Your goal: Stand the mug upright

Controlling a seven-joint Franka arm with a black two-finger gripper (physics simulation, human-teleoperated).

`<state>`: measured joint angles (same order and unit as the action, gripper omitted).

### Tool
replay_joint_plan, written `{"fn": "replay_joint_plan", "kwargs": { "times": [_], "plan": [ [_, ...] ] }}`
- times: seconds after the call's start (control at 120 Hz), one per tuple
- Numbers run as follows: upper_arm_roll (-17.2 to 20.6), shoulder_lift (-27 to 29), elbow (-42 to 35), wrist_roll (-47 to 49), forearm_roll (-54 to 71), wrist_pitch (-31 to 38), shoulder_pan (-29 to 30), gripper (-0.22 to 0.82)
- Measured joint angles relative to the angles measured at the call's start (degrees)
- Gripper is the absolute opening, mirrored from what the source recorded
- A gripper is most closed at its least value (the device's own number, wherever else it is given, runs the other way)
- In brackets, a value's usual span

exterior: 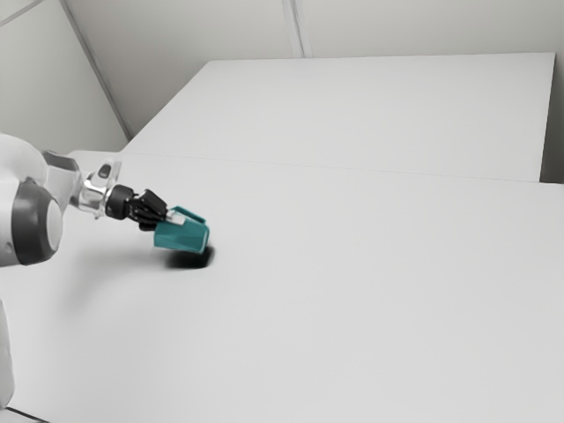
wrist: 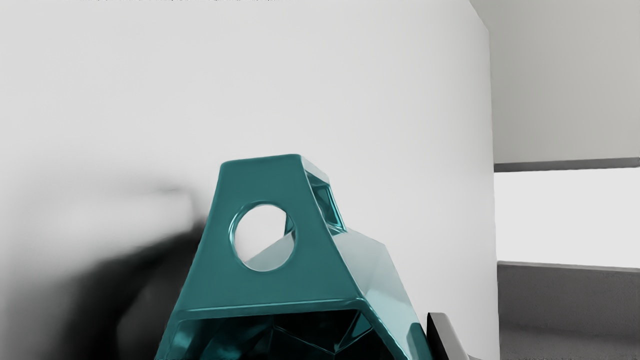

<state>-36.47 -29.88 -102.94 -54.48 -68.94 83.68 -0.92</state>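
White tabletop (exterior: 352, 291); toward the exterior view's left, the black gripper (exterior: 171, 218) is grasping a teal mug (exterior: 181, 235), tilted, its opening facing the gripper.

This is an indoor room, plainly fitted in the manner of a robot lab. What says so is the robot arm (exterior: 18, 198) at the exterior view's left, reaching over a broad white table (exterior: 352, 308), with a flat white surface (exterior: 379, 106) beyond it. Pale, plain walls (exterior: 423, 26) stand behind, with a straight light strip (exterior: 297, 26) running up one of them. In the wrist view, a bright white panel (wrist: 565, 217) lies between a grey bar (wrist: 565, 164) and a dark grey block (wrist: 565, 295); it could be a window, though I cannot be sure.
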Motion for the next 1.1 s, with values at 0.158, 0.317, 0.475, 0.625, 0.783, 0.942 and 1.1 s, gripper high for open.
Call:
{"fn": "replay_joint_plan", "kwargs": {
  "times": [0.158,0.317,0.475,0.625,0.783,0.942,1.1],
  "plan": [
    [-0.1,3.6,0.0,1.8,2.4,2.5,-2.2,-0.17],
    [0.0,6.9,0.0,5.0,9.3,7.2,-4.0,-0.17],
    [1.1,7.3,0.1,8.3,16.4,13.6,-4.8,-0.17],
    [4.1,7.1,1.1,11.4,23.6,20.8,-5.8,-0.17],
    [5.3,7.9,1.9,15.8,33.2,26.5,-8.1,-0.17],
    [7.3,8.7,2.2,21.0,42.6,30.6,-9.3,-0.17],
    [10.2,8.6,2.5,26.3,49.9,34.3,-9.4,-0.17]
  ]
}}
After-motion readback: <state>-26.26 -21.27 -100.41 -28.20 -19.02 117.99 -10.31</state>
